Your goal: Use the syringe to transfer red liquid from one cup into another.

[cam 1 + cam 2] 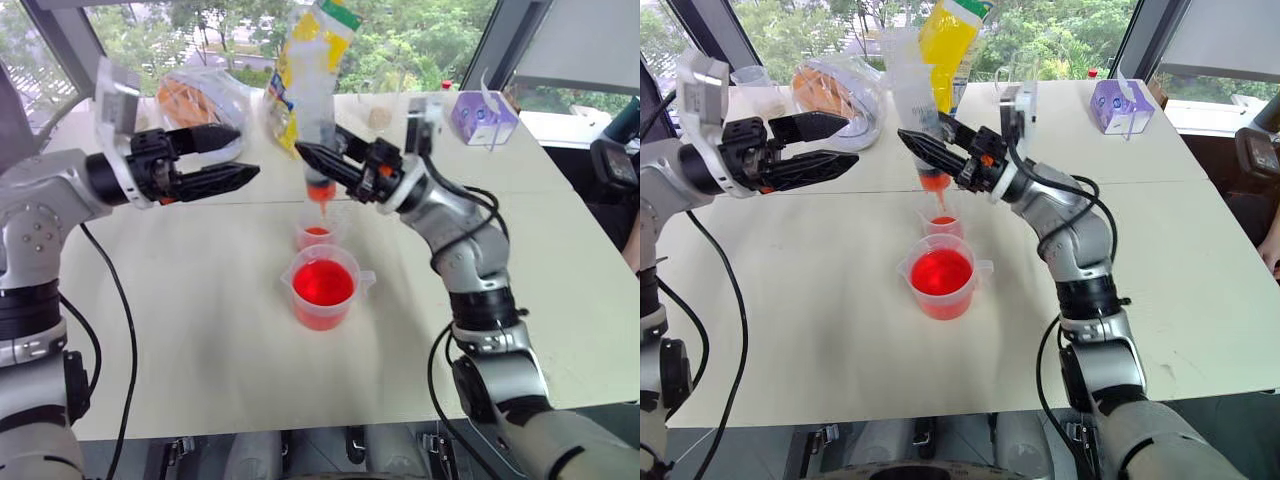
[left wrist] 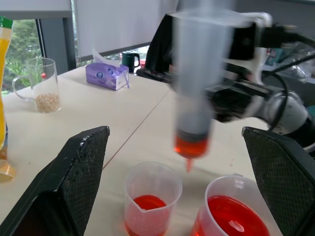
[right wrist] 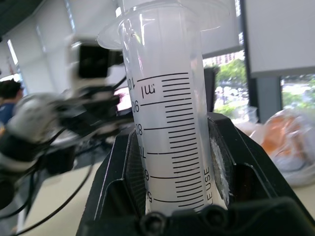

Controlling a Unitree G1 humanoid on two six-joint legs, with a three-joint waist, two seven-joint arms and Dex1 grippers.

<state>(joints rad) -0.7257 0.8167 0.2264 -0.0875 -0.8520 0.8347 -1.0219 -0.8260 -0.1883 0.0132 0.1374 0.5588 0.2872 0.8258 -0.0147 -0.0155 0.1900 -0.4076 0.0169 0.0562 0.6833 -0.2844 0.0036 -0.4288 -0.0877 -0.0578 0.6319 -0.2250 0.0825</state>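
My right gripper (image 1: 322,165) is shut on the lower barrel of the syringe (image 1: 314,110) and holds it upright. Its orange-red tip (image 1: 320,192) hangs just above the small narrow cup (image 1: 318,232), which holds a little red liquid. In front of that cup stands the wide spouted beaker (image 1: 323,285), about half full of red liquid (image 1: 322,282). My left gripper (image 1: 245,152) is open and empty, level, well to the left of the syringe. In the left wrist view the syringe (image 2: 197,88) hangs over the small cup (image 2: 151,196), between my fingers (image 2: 81,167).
At the back of the table are a yellow pack (image 1: 325,40), a clear bag with orange contents (image 1: 195,95), a purple tissue box (image 1: 483,118) and a glass mug with beige grains (image 2: 44,86). A person's arm (image 1: 630,240) shows at the right edge.
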